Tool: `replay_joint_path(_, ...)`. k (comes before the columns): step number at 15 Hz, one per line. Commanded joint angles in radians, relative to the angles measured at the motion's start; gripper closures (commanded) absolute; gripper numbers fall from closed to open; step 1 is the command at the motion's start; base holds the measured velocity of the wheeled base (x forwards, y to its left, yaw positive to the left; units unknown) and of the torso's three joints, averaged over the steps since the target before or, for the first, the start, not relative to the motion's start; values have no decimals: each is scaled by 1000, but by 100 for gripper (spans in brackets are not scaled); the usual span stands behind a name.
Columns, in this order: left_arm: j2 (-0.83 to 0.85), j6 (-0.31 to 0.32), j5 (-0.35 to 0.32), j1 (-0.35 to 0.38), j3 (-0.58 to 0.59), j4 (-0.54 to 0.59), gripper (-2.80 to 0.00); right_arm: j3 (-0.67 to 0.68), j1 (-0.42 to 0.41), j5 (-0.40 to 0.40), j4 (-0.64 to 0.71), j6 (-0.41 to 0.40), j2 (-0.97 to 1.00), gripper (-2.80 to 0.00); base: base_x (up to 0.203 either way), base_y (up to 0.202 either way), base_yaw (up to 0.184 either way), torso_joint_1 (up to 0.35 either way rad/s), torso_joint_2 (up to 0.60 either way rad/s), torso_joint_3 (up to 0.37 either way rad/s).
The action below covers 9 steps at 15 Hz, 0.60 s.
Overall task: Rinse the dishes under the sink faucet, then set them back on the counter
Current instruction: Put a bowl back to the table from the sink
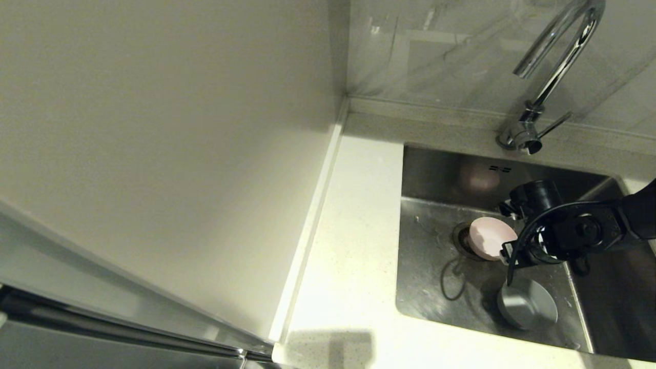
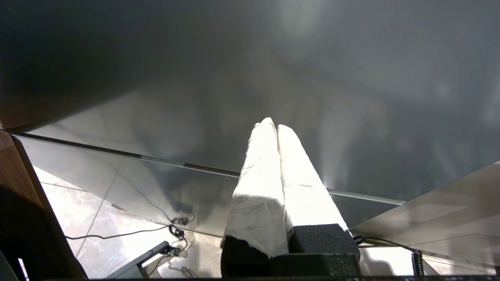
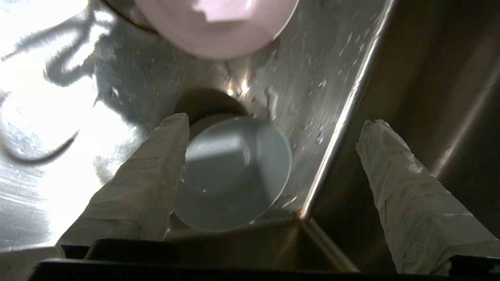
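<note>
In the steel sink (image 1: 430, 246) a pale pink bowl (image 1: 489, 237) lies over the round drain (image 1: 461, 239). A pale blue-white bowl with a grey outside (image 1: 528, 305) stands upright near the sink's front right corner. My right gripper (image 1: 533, 255) hangs open well above the sink floor, over the blue bowl (image 3: 234, 171). One taped finger (image 3: 156, 175) is above that bowl's rim and the other finger (image 3: 410, 195) is out by the sink wall. The pink bowl (image 3: 215, 27) lies beyond the fingertips. My left gripper (image 2: 273, 125) is parked and shut on nothing. The lilac plate is out of view.
The chrome gooseneck faucet (image 1: 556, 72) rises behind the sink with its side lever (image 1: 556, 124) at the base. White speckled counter (image 1: 353, 230) runs left of the sink, bounded by a cream wall panel (image 1: 154, 154). Water drops dot the sink floor (image 3: 312, 78).
</note>
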Motion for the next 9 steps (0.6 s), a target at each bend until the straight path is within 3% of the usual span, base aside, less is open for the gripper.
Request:
replay_joint_path(1,0,-1,0,0,3,0,0,-32,-1,-2,26,9,27,-280,0,0,0,0,0,0)
replay_joint_path(4,0,-1,0,0,3,0,0,-74,-1,-2,46,46,39,-280,0,0,0,0,0,0)
replay_joint_path(9,0,-1,0,0,3,-1,0,-180,1,-28,132,234,138,-280,0,0,0,0,0,0)
